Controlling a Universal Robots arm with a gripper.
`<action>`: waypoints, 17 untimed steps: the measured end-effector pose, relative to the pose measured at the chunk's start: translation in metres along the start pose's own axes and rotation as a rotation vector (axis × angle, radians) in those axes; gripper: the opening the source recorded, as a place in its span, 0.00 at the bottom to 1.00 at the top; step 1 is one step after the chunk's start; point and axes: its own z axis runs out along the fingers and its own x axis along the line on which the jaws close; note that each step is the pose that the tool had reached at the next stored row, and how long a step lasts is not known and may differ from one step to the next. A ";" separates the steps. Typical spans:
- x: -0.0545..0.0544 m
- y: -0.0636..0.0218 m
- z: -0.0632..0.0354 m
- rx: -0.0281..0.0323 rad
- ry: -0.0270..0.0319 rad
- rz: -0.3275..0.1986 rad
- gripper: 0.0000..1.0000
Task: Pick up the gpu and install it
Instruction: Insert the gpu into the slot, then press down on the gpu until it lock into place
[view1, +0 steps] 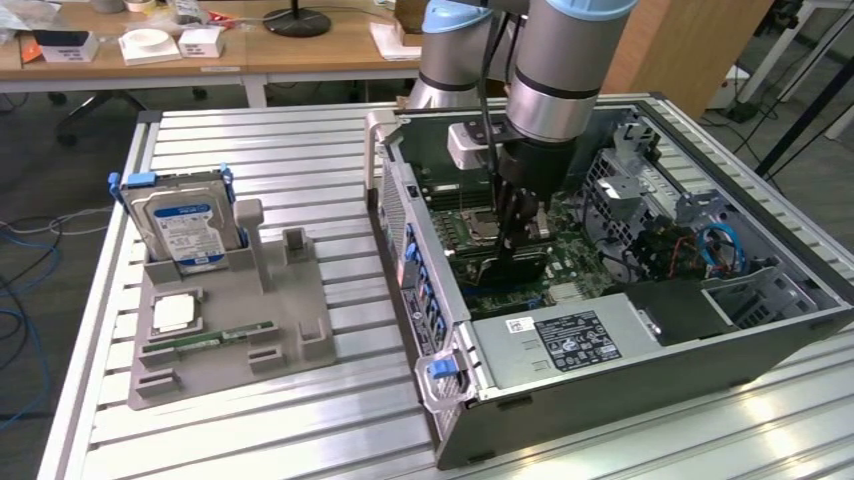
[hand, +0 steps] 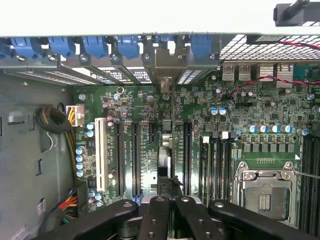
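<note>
The gpu (view1: 514, 268) stands on edge in a motherboard slot inside the open computer case (view1: 747, 330). In the wrist view the gpu (hand: 166, 155) is a thin card seen edge-on, running from the rear slot brackets down to my fingers. My gripper (view1: 510, 245) reaches straight down into the case, right over the card's upper edge. In the wrist view the gripper (hand: 169, 210) has its black fingers (hand: 152, 215) drawn together, with the card's edge at the narrow gap between them. Whether they pinch the card I cannot tell.
On the exterior view's left, a grey holder (view1: 287, 330) carries a blue-labelled hard drive (view1: 187, 220) and a green memory stick (view1: 220, 337). Beside the card lie the CPU socket (hand: 264, 195), empty long slots (hand: 135, 155) and cable bundles (hand: 52, 120). The table is slatted aluminium.
</note>
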 end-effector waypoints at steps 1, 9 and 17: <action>0.000 0.0000 0.0000 0.0000 0.0000 0.000 0.11; 0.000 0.0000 0.0000 0.0000 0.0000 0.000 0.11; 0.000 0.0011 0.0010 0.0003 0.0006 0.000 0.11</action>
